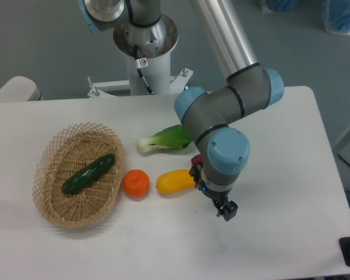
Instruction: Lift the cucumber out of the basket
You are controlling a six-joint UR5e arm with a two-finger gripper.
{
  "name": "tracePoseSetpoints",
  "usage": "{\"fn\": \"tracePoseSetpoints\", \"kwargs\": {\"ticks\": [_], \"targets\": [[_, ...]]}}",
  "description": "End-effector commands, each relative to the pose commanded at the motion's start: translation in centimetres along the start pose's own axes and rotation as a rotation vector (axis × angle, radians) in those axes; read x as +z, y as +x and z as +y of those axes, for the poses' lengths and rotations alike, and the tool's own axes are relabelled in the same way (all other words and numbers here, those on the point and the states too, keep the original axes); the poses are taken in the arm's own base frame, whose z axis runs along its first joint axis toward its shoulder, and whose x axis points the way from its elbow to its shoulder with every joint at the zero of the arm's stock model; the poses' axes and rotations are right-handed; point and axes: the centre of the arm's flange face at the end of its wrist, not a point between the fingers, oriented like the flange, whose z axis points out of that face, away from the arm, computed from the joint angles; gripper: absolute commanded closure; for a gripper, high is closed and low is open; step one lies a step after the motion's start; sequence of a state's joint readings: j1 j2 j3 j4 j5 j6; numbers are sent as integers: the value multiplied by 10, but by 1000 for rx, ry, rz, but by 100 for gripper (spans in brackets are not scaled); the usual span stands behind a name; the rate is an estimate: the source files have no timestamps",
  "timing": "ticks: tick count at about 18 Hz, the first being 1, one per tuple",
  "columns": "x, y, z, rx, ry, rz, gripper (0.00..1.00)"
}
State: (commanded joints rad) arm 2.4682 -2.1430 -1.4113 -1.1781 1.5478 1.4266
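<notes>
The cucumber (88, 174) is seen lying inside the basket (51, 149), set diagonally on the woven floor with its upper end toward the right rim and its lower end toward the left. The dark green, glossy vegetable is the only item held by the basket, which is placed on the left part of the white worktop (280, 233).

Just beside the basket's right edge, an orange fruit (136, 183) is set on the worktop, and a yellow fruit (175, 181) is laid just to the right of it, the two close together but apart. Behind them, a bok choy (165, 139) is laid with its white stem pointing left and its green leaves partly hidden by the arm.

The arm (224, 105) is bent down over the middle of the worktop, its blue-capped wrist joint positioned just right of the yellow fruit. The gripper (226, 211) is pointed downward, raised above the worktop surface, well apart from the basket and the cucumber. Nothing is seen to be held in it; the fingers are small and dark from this angle, and whether they are spread or closed cannot be told.

The arm's white base column (144, 64) is mounted at the worktop's far edge.
</notes>
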Motion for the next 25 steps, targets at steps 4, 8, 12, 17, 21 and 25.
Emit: {"fn": "tracePoseSetpoints", "kwargs": {"ticks": [4, 8, 12, 17, 21, 25], "targets": [[0, 1, -1, 2, 0, -1, 0], [1, 4, -7, -5, 4, 4, 0], [3, 12, -13, 4, 7, 14, 0], [-4, 37, -50, -5, 7, 16, 0], [-15, 66, -82, -34, 73, 31, 0], [-26, 112, -102, -41, 118, 53, 0]]}}
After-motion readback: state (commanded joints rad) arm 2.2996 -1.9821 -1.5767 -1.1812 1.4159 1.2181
